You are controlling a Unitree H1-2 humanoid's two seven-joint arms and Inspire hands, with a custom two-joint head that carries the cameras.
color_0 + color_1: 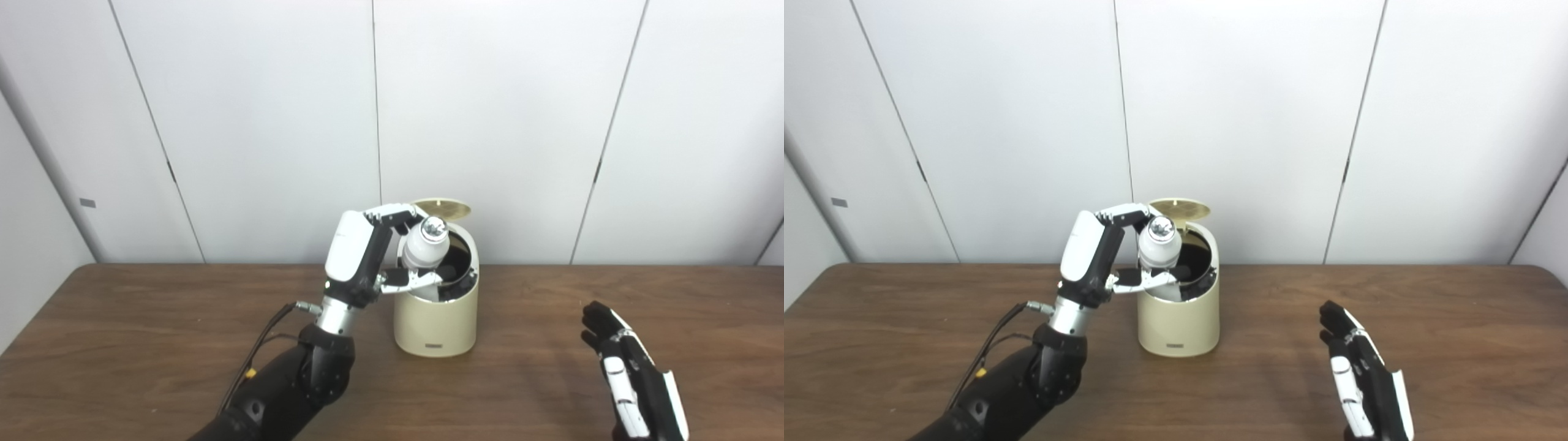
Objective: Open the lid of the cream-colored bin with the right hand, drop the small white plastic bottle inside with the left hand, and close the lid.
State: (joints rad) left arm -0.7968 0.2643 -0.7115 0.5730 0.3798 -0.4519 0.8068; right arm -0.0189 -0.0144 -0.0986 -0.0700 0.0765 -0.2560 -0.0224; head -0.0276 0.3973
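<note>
Bottle (427,245), small, white plastic, silver cap: left eye view shows it over the dark mouth of the cream-colored bin (436,318), tilted, cap toward the camera. Bin stands mid-table on the brown wooden table (153,343), white wall panels (257,122) behind. Lid (442,208) hinged up at the bin's rear. Left hand (367,257) grips the bottle between fingers above and thumb below, just left of the bin rim.

Right eye view: right hand (1363,380) holds nothing, fingers together and partly curled, well apart from the bin, low right above the table. Black cable (992,337) runs along the left forearm.
</note>
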